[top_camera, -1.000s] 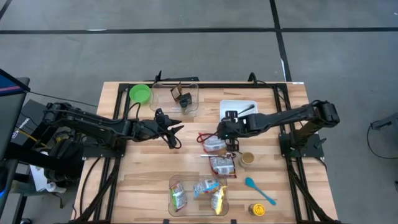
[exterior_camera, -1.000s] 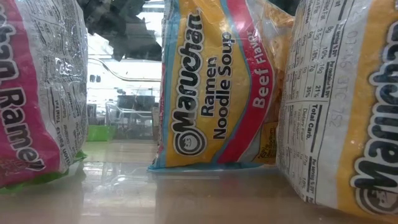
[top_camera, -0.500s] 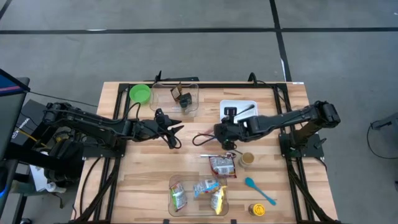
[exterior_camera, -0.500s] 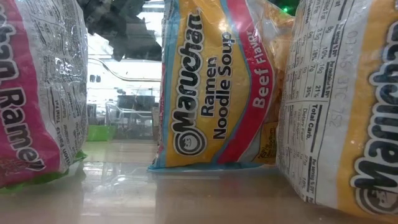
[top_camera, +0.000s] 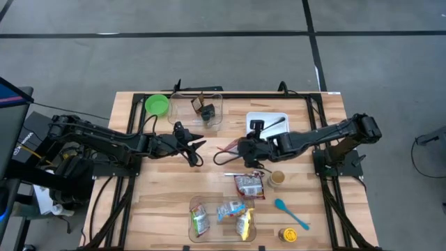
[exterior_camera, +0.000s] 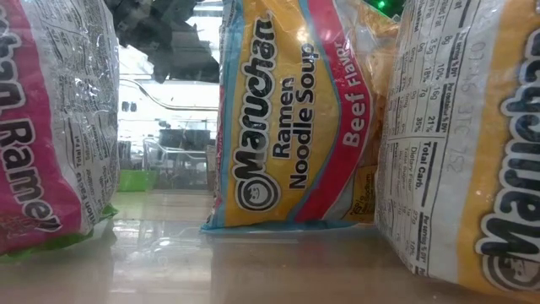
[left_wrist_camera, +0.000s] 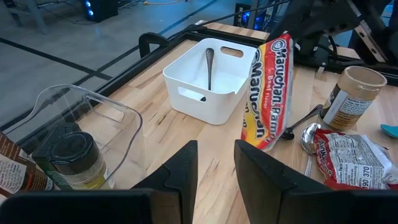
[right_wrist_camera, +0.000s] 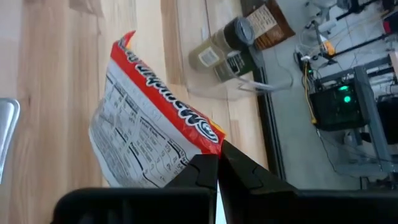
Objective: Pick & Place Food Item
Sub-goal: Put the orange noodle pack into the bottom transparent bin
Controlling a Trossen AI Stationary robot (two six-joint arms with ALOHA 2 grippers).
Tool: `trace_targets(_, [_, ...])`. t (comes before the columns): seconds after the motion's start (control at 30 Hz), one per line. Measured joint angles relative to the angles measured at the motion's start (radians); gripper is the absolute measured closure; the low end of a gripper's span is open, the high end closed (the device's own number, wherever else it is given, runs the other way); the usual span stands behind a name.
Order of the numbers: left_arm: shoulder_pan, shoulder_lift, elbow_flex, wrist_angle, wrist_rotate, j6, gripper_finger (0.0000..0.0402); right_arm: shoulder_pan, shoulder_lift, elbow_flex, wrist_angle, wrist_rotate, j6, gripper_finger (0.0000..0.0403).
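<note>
- Red-and-white ramen packet [right_wrist_camera: 155,140] hangs pinched by one corner in the right hand [right_wrist_camera: 217,163], whose fingers are pressed together on the wrapper; the packet is lifted clear of the counter [top_camera: 160,188].
- From above, the right hand [top_camera: 245,148] sits near the counter's middle, beside the white bin [top_camera: 279,118], with the packet [top_camera: 226,148] showing only as a thin red edge toward the left arm.
- In the left wrist view the same packet [left_wrist_camera: 268,93] stands upright on edge in the air, in front of the white bin [left_wrist_camera: 211,81], which contains a spoon [left_wrist_camera: 209,62].
- Left hand [top_camera: 196,150] is poised left of centre, well apart from the packet; its fingers [left_wrist_camera: 180,171] stand slightly spread with nothing between them.
- A second ramen packet [top_camera: 249,185] lies flat on the counter below the right hand, with a small jar [top_camera: 277,178] just beside it and a metal spoon [left_wrist_camera: 309,138] near both.
- Clear tray [top_camera: 196,208] at the near edge holds three upright noodle packets; the middle one [exterior_camera: 291,118] reads beef flavour in the low view.
- Clear container [top_camera: 217,111] at the far edge holds a dark-lidded jar [left_wrist_camera: 74,155].
- Green bowl [top_camera: 157,105] sits at the far left corner.
- Blue spoon [top_camera: 290,213] and a yellow-lidded jar [top_camera: 288,235] lie at the near right.
</note>
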Motion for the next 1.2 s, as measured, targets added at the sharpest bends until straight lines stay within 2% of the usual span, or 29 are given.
trace_targets(0.17, [-0.001, 0.005, 0.000, 0.003, 0.004, 0.000, 0.0302, 0.004, 0.000, 0.000, 0.071, 0.000, -0.042, 0.0403])
trace_targets(0.57, [-0.001, 0.100, 0.001, 0.110, 0.158, 0.080, 0.0302, 0.007, 0.000, 0.001, 0.148, 0.000, -0.046, 0.0403])
trace_targets(0.77, [-0.001, 0.126, 0.001, 0.125, 0.166, 0.098, 0.0298, 0.007, 0.000, 0.001, 0.148, 0.000, -0.045, 0.0403])
trace_targets(1.2, [-0.001, 0.126, 0.001, 0.108, 0.166, 0.116, 0.0192, 0.007, 0.000, 0.001, 0.151, -0.001, -0.043, 0.0403])
